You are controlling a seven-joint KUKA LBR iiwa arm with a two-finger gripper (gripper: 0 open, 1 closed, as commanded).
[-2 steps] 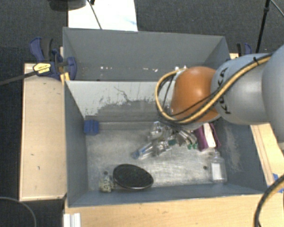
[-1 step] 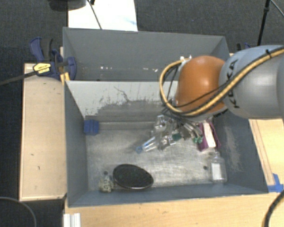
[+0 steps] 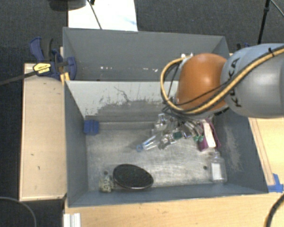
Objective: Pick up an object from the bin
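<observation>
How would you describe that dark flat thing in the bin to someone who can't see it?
Start at the grey metal bin and go to the lower left of its floor in the camera view. There lies a flat black oval disc, beside a small speckled lump; it is the darkest, widest thing there.

The floor of the bin [image 3: 113, 148] was open across the middle and left. A blue block [image 3: 91, 126] sat in the far-left corner, a black disc [image 3: 132, 177] and a small lump [image 3: 105, 182] along the near wall. The arm [image 3: 255, 86], a purple pack [image 3: 208, 136] and a bottle [image 3: 217, 168] crowded the right.
</observation>
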